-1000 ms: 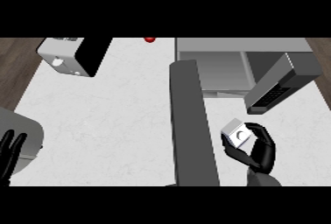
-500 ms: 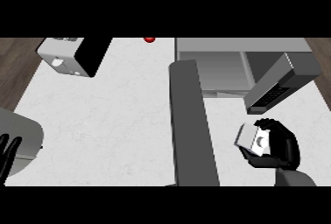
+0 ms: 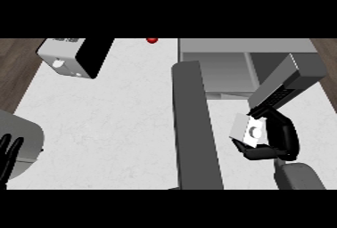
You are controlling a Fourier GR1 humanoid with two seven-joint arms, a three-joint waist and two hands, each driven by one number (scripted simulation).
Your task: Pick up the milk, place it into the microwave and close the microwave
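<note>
White and boxy, the milk (image 3: pixel 248 130) sat in my right hand (image 3: pixel 275 143), just in front of the open microwave (image 3: pixel 227 67) and a little to the right of its door (image 3: pixel 195 129). My black fingers were curled around the carton from the right side, and my thumb was tucked under its lower end, so I was pinching it between them. The carton looked tilted, with its flat white face turned up toward me.

I guessed the milk would feel light and a bit squashy, like thin card, so squeezing hard could dent it. The flat sides seemed the best place to hold, low and near the middle, so it would not tip over. The smooth sides might slip.

My hand hid the far side and bottom of the carton. I could not tell if it was off the counter (image 3: pixel 105 116) or touching it. The dark panel (image 3: pixel 286 84) of the microwave was behind my fingertips, which covered its lower end. I could only see part of the inside of the microwave.

My left hand (image 3: pixel 9 153) rested at the lower left edge, fingers straight and up, partly cut off.
</note>
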